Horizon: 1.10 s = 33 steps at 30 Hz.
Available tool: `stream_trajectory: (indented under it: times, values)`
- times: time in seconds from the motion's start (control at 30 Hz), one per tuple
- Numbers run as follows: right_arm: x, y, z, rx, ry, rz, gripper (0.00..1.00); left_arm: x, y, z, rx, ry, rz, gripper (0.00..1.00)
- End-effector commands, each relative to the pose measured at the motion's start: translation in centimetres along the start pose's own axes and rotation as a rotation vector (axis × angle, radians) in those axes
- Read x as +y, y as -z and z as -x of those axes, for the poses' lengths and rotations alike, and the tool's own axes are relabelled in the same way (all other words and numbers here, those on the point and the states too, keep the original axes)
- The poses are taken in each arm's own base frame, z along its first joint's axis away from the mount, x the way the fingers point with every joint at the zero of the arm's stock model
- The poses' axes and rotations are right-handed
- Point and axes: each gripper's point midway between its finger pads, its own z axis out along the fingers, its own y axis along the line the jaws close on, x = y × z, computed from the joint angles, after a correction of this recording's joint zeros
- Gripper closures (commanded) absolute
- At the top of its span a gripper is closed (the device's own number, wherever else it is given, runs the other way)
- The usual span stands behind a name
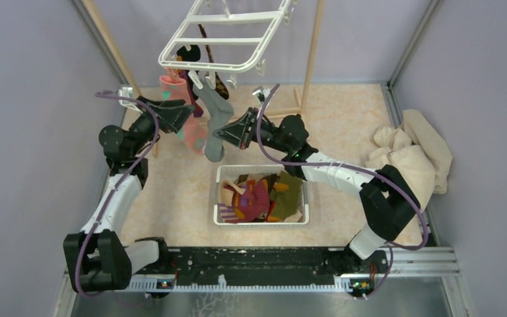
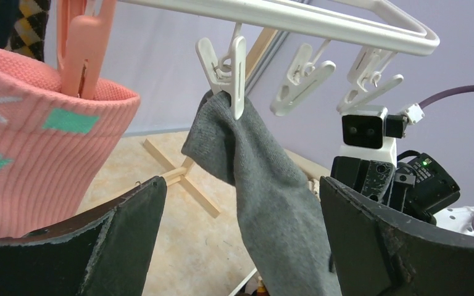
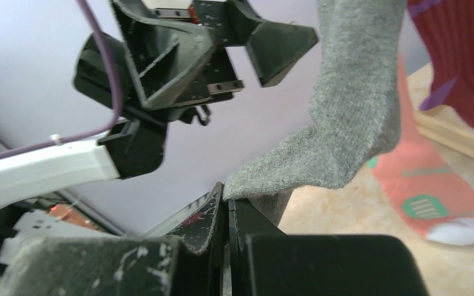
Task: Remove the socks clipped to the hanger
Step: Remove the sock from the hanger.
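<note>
Pale lilac walls (image 1: 33,99) close in a mottled beige surface (image 1: 350,125). A wooden pole rack (image 1: 314,46) stands at the back, and the white hanger (image 2: 321,24) hangs tilted above it. A white slotted basket (image 1: 261,168) sits mid-surface with loose coloured socks (image 1: 257,198) piled inside. A beige cloth heap (image 1: 406,158) lies against the right wall.

The grey sock (image 2: 265,185) dangles from a white clip (image 2: 234,74) on the hanger's near rim, just beside a pink sock (image 1: 183,109) with mint patches. The left hand (image 1: 177,117) is spread wide near the pink sock. The right hand (image 3: 225,194) is pinched together on the grey sock's foot.
</note>
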Motion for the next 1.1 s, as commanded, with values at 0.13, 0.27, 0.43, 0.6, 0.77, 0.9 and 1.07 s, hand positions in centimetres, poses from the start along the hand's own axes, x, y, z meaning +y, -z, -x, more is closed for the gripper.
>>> stream_trajectory:
  times: [0.13,0.27,0.43,0.6,0.77,0.9,1.07]
  values:
    - [5.8,-0.3,4.3,-0.044,-0.089,0.251,1.0,-1.2,-0.7,1.1,-0.061,-0.024,-0.098,0.01]
    - [6.5,0.0,4.5,-0.038,-0.12,0.29,1.0,-1.0,-1.3,1.4,-0.072,-0.013,-0.11,0.01]
    - [6.7,0.1,4.6,-0.028,-0.119,0.293,1.0,-0.4,-2.2,1.6,-0.074,-0.013,-0.127,0.01]
    - [6.9,0.2,4.4,-0.012,-0.117,0.301,1.0,0.0,-3.0,1.5,-0.06,0.012,-0.172,0.01]
    - [6.9,0.5,4.0,0.006,-0.12,0.3,1.0,0.3,-4.0,1.8,-0.04,0.027,-0.196,0.01]
    - [6.9,0.6,3.8,0.013,-0.12,0.305,1.0,0.5,-4.6,2.0,-0.035,0.028,-0.216,0.01]
    - [6.8,0.6,3.5,0.022,-0.124,0.309,1.0,0.1,-4.9,2.7,-0.05,0.01,-0.242,0.01]
